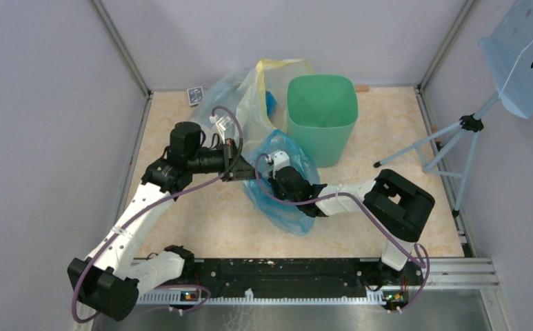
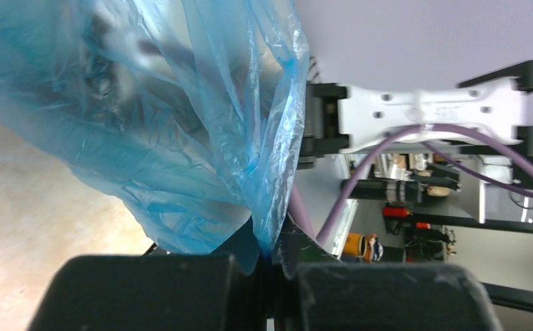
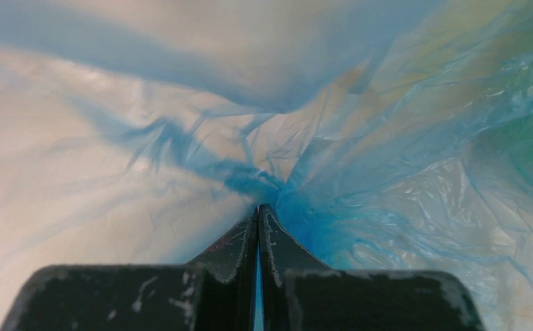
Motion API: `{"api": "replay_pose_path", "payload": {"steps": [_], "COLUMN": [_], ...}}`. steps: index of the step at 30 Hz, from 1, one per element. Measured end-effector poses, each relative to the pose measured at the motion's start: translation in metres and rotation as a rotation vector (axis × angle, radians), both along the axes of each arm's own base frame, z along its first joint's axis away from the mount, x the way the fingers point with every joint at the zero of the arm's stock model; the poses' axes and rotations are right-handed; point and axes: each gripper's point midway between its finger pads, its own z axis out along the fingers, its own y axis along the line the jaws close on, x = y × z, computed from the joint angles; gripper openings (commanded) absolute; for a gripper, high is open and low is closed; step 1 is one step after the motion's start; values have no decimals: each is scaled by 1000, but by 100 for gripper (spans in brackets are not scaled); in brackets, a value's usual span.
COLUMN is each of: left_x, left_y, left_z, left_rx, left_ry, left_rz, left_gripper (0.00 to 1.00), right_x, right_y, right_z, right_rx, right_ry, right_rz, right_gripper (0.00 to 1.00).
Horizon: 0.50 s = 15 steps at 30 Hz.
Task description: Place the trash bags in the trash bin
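The blue bag (image 1: 285, 210) hung from the raised left end effector, just in front of the green bin (image 1: 327, 141) and outside it. The left end effector (image 2: 269, 256) was pressed together, pinching a fold of the bag. The right end effector (image 3: 258, 219) was likewise pinching its film.

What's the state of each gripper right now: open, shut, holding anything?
Left gripper: jaws shut on the blue trash bag.
Right gripper: jaws shut on a pinch of the same bag.
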Motion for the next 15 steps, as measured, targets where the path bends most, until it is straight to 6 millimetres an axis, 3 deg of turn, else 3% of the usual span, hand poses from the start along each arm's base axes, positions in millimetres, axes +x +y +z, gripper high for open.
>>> {"api": "replay_pose_path", "payload": {"steps": [6,15], "left_x": [-7,-23], "left_y": [-6,-5], "left_z": [51,107], "left_rx": [-120,-211], "left_ry": [-57,-140], "left_rz": [-39,-91], "left_gripper": [0,5], "right_x": [2,2], "right_y": [6,5], "right_z": [5,4], "right_rx": [28,25], "right_ry": [-5,2], "right_rz": [3,-1], "right_gripper": [0,0]}}
